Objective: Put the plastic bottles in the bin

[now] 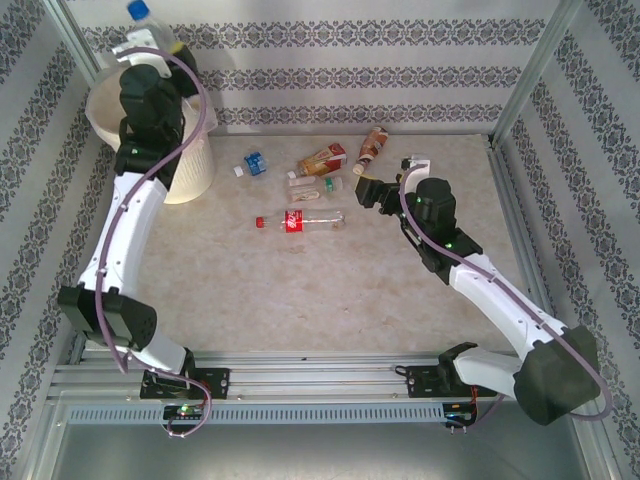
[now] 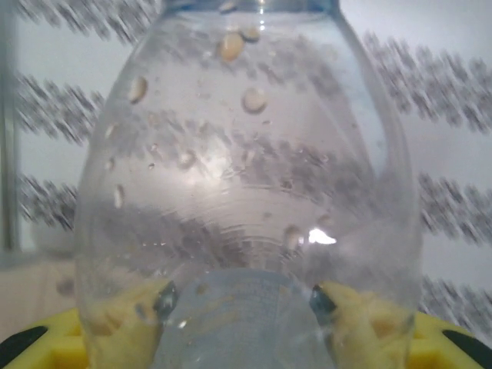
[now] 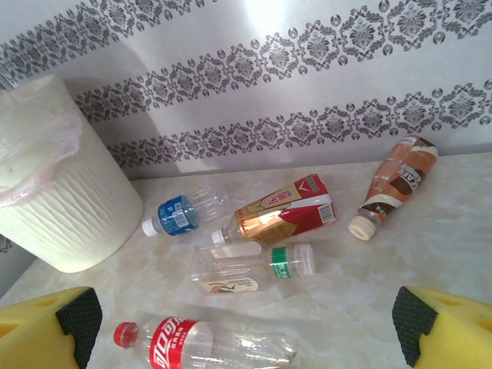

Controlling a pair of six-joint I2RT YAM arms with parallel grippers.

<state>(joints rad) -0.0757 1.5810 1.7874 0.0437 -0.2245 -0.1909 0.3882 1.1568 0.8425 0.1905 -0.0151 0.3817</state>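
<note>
My left gripper (image 1: 155,46) is raised above the cream-white bin (image 1: 104,112) at the far left, shut on a clear bottle with a blue cap (image 1: 141,13). In the left wrist view that wet clear bottle (image 2: 246,154) stands between my yellow fingers (image 2: 127,330). My right gripper (image 1: 384,182) hangs open over the table, nothing between its pads (image 3: 75,323). Below and ahead of it lie a red-labelled bottle (image 3: 196,346), a green-labelled clear bottle (image 3: 254,265), an orange-red bottle (image 3: 286,211), a blue-labelled bottle (image 3: 178,212) and a brown bottle (image 3: 396,183).
The bin (image 3: 65,204) has a thin liner over its rim and stands left of the bottles. Patterned walls close the back and both sides. Metal frame posts (image 1: 520,90) stand at the corners. The near half of the table (image 1: 300,300) is bare.
</note>
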